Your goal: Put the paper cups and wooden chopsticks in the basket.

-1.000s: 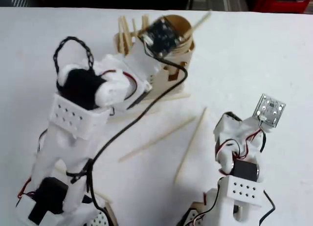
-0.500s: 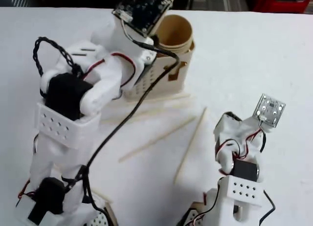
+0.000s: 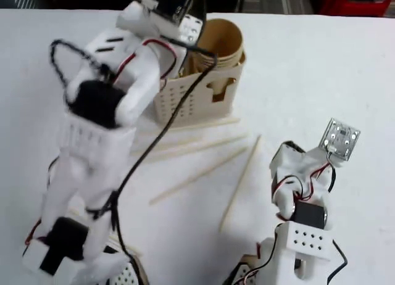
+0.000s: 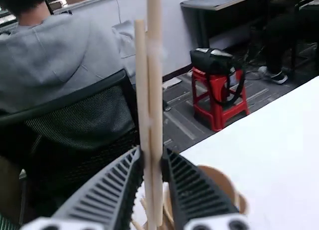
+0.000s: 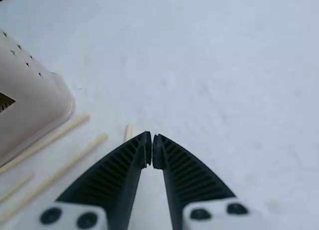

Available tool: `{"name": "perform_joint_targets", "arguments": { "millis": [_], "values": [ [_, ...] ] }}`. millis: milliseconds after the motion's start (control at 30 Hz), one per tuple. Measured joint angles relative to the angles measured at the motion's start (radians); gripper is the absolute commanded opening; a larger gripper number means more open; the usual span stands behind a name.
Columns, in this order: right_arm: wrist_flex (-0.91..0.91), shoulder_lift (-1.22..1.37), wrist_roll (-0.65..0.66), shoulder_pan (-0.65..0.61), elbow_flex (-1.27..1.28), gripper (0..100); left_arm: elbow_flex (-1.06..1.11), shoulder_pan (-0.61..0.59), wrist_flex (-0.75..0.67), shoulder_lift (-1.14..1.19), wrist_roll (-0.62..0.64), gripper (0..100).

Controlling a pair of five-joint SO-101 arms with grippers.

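Note:
My left gripper [image 4: 152,158] is shut on two wooden chopsticks [image 4: 149,80], which stand upright between its fingers. It hangs above the back of the cream slotted basket [image 3: 197,100]. A stack of paper cups [image 3: 219,41] stands in the basket's right end, and a brown cup rim [image 4: 219,182] shows below the left fingers. Several chopsticks lie on the table in front of the basket, two of them long ones [image 3: 197,174] [image 3: 241,181]. My right gripper [image 5: 151,143] is shut with nothing in it, low over the table near a chopstick tip [image 5: 128,132].
The right arm [image 3: 302,192] sits folded at the front right of the white table. The left arm's body [image 3: 92,143] stands over the table's left side. A basket corner [image 5: 30,105] and loose chopsticks [image 5: 65,165] lie beside the right gripper. Open table lies to the far right.
The left arm has risen from the basket and swung back and left, its wrist tilting upward with the chopsticks in its grip. The right arm has not moved.

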Motion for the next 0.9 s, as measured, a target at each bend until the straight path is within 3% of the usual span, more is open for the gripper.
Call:
{"name": "perform_joint_targets", "arguments": {
  "millis": [300, 467, 567, 700, 900],
  "values": [
    [0.0, 0.0, 0.0, 0.0, 0.0, 1.8, 0.215, -0.075, -0.18, 0.091, 0.0, 3],
    [0.0, 0.0, 0.0, 0.0, 0.0, 1.8, 0.331, -0.077, -0.21, 0.097, 0.0, 16],
    [0.0, 0.0, 0.0, 0.0, 0.0, 1.8, 0.347, -0.077, -0.21, 0.098, 0.0, 15],
    [0.0, 0.0, 0.0, 0.0, 0.0, 1.8, 0.345, -0.095, -0.166, 0.097, 0.0, 15],
    [0.0, 0.0, 0.0, 0.0, 0.0, 1.8, 0.299, -0.1, 0.008, 0.032, 0.0, 15]
  ]
}}
